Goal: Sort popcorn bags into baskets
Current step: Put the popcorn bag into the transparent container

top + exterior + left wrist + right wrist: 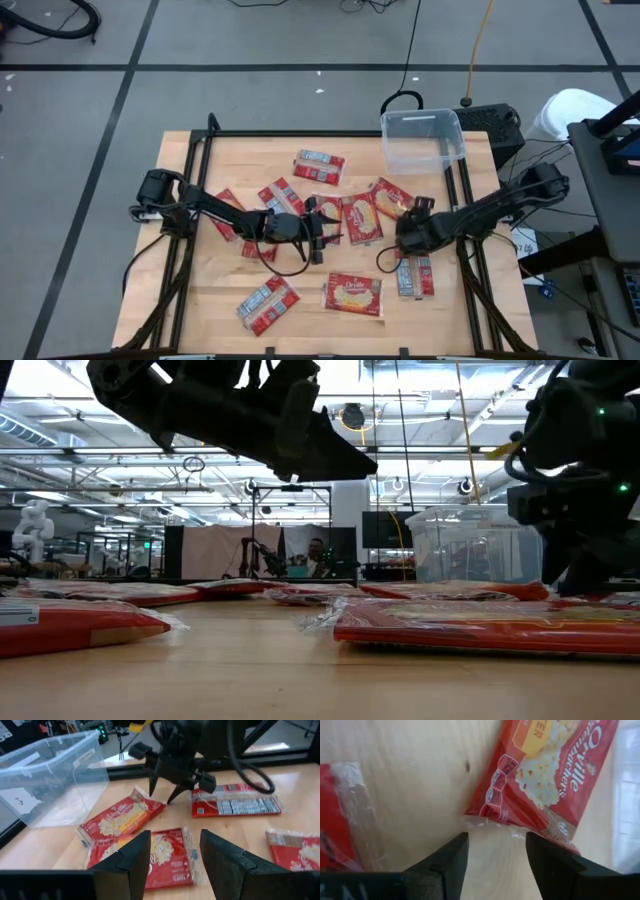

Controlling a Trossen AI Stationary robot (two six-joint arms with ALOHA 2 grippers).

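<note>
Several red popcorn bags lie flat on the wooden table. One with a popcorn picture (362, 218) lies under my left gripper (322, 228), which hovers open above it in the left wrist view (175, 845). My right gripper (405, 212) is open and points down. Its fingers stand on either side of the clear sealed end (492, 822) of another picture-side bag (555, 775), which also shows in the high view (390, 197). The clear plastic tub (423, 140) stands empty at the table's far right edge.
Other bags lie at the far middle (319, 165), the left (232, 213), the near left (268, 303), the near middle (353, 294) and the near right (414, 275). A black frame rail (300, 135) runs along the table's far edge. A black box (492, 120) sits to the right of the tub.
</note>
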